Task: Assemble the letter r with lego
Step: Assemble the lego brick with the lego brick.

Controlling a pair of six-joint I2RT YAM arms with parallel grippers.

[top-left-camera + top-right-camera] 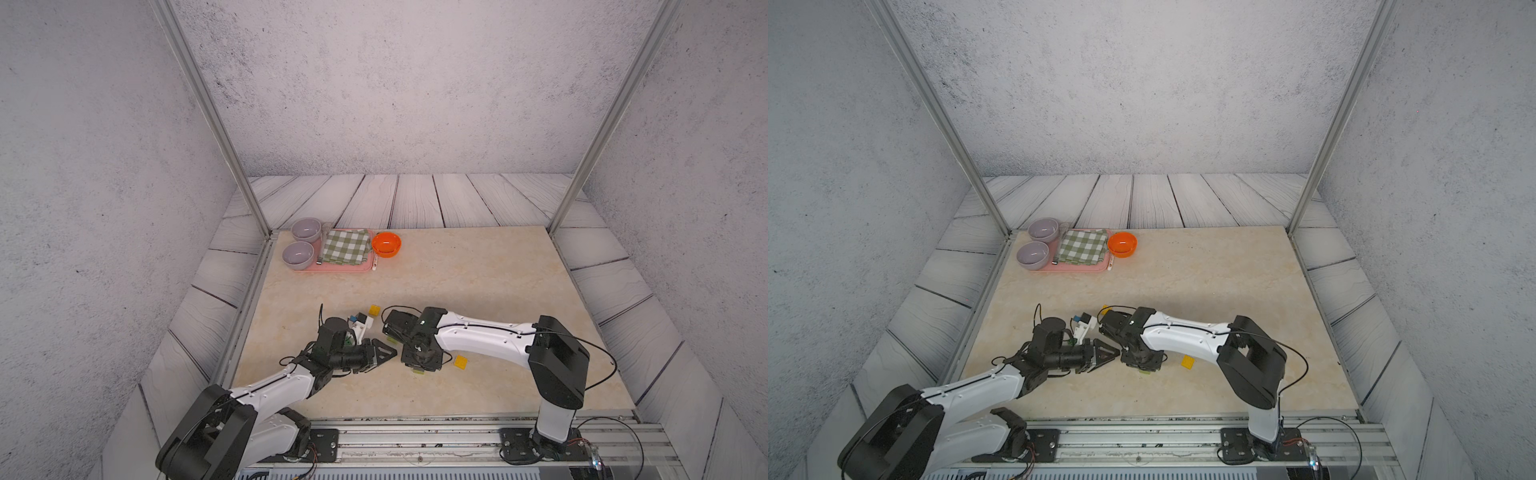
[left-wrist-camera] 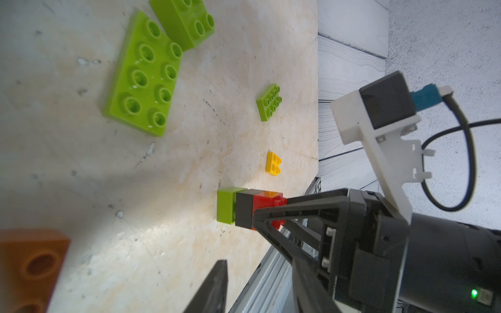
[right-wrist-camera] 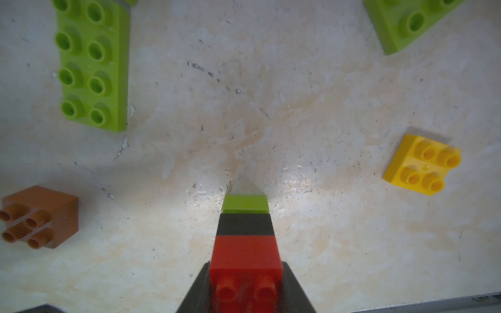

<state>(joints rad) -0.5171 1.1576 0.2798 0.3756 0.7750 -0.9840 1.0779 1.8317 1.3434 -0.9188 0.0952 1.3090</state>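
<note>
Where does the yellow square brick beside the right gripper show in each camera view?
In both top views: the yellow square brick lies just right of the right gripper.
Left wrist: it lies beyond the red, black and lime stack.
Right wrist: it lies beside that stack, opposite the brown brick.
Shared landmark: the stack.

Grey speckled walls (image 1: 395, 83), pale wood-plank floor (image 1: 415, 199), beige marble tabletop (image 1: 478, 282), two slanting aluminium posts (image 1: 216, 124)

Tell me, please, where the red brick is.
In the right wrist view, the red brick sits clamped in the right gripper's jaws, stacked on a black brick.
</note>
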